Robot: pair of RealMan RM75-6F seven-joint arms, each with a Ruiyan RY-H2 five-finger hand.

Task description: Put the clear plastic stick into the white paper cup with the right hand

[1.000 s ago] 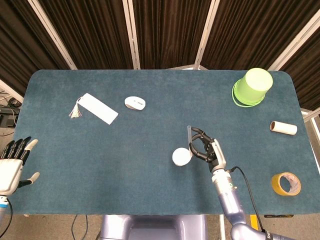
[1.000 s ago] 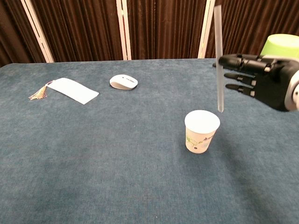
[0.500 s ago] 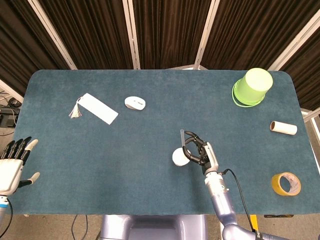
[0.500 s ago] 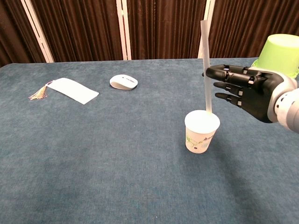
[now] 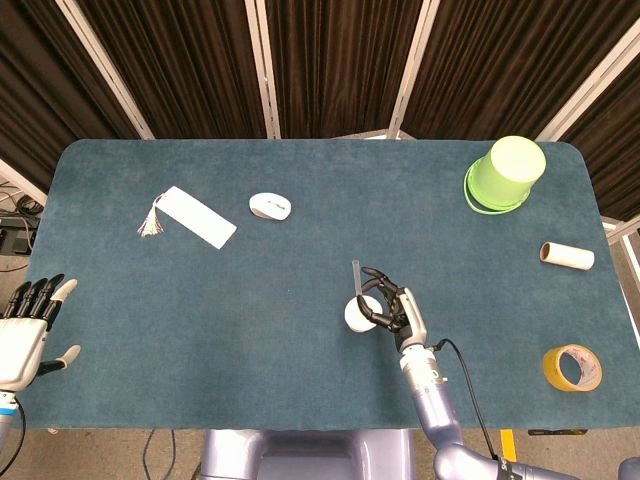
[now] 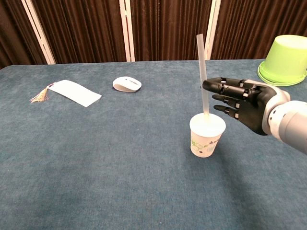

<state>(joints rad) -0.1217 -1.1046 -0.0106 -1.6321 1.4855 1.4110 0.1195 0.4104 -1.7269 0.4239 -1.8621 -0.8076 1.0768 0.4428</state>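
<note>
you are working in a staged test room, a kind of robot lab, not a home or a shop. the table [image 5: 200,300] is covered with plain dark blue cloth, and behind it you see only dark brown curtains [image 6: 168,28] with pale upright frame bars [image 6: 126,28]. the things on the cloth have no relation to each other: a computer mouse [image 5: 270,206], a white bookmark with a tassel [image 5: 190,216], an upside-down green bucket [image 5: 507,174], a cardboard tube [image 5: 567,256] and a roll of tape [image 5: 572,368]. cables [image 5: 15,215] lie on the floor at the left edge.
</note>
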